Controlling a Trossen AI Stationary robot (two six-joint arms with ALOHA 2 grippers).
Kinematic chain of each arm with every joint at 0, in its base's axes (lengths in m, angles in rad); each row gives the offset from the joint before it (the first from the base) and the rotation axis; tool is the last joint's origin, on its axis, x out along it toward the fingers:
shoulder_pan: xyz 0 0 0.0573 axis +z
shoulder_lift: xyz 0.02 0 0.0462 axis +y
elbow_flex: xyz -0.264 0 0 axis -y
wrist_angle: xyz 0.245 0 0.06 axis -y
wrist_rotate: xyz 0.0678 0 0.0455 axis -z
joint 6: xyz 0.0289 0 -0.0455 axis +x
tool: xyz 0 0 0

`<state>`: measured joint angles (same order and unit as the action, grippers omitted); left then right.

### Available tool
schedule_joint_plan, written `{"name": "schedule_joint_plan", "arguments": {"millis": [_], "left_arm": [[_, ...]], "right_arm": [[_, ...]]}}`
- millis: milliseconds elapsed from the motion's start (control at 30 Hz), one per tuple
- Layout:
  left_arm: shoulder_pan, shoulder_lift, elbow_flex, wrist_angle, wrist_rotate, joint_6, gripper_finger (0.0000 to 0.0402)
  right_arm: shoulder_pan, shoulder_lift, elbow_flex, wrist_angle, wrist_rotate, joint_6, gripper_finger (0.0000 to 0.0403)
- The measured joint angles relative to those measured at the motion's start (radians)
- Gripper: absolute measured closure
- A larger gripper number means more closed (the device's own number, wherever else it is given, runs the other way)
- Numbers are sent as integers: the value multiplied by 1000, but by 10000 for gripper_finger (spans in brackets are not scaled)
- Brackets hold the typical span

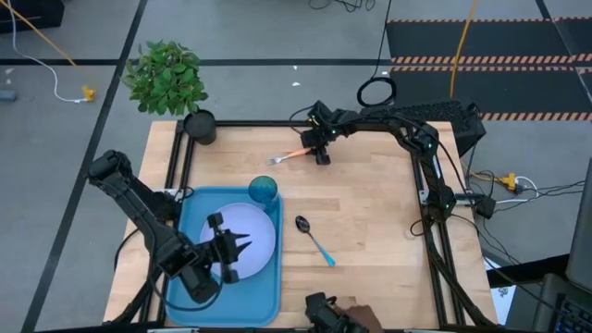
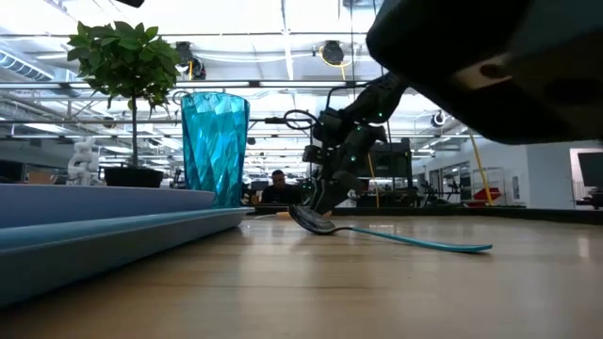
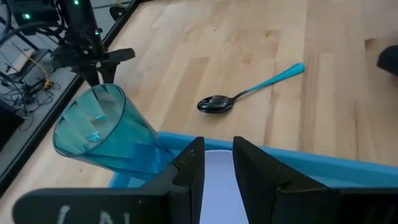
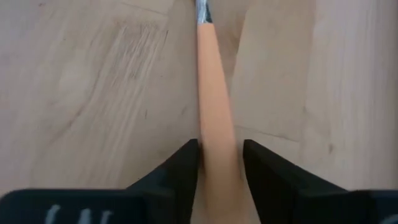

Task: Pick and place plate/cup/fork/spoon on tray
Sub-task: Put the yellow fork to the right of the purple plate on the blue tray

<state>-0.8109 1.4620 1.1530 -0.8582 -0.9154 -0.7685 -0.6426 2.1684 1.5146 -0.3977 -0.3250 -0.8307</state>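
On the left, the blue tray [image 1: 190, 277] was seen already loaded: the plate [image 1: 259, 242] lay flat in it and the teal cup [image 1: 263, 191] stood upright at its far corner. The left gripper [image 1: 236, 247] was hovering over the plate, its fingers [image 3: 191, 167] slightly parted and nothing held between them. Just right of the tray, the spoon [image 1: 314, 240] was lying on the bare bench [image 1: 370, 203], not yet collected. Toward the back edge, the fork [image 1: 289, 155] was being addressed by the right gripper [image 1: 319, 148]. Its fingers [image 4: 180, 165] were set either side of the orange handle, close against it; whether a firm grip had been made could not be told. A squeeze centred on the handle would be wanted, then a level lift clear of the bench before carrying toward the tray.
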Motion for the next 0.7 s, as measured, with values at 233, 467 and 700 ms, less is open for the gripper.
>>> {"name": "schedule_joint_plan", "arguments": {"millis": [233, 467, 700], "left_arm": [[-1, 0, 0, -1, 20, -2, 314], [-16, 0, 0, 0, 26, -19, 314], [-31, 0, 0, -1, 28, -18, 314]], "right_arm": [[19, -7, -1, -50, 15, 50, 349], [42, -7, -2, -93, 44, 129, 339], [82, -5, -3, -152, 143, 168, 345]]}}
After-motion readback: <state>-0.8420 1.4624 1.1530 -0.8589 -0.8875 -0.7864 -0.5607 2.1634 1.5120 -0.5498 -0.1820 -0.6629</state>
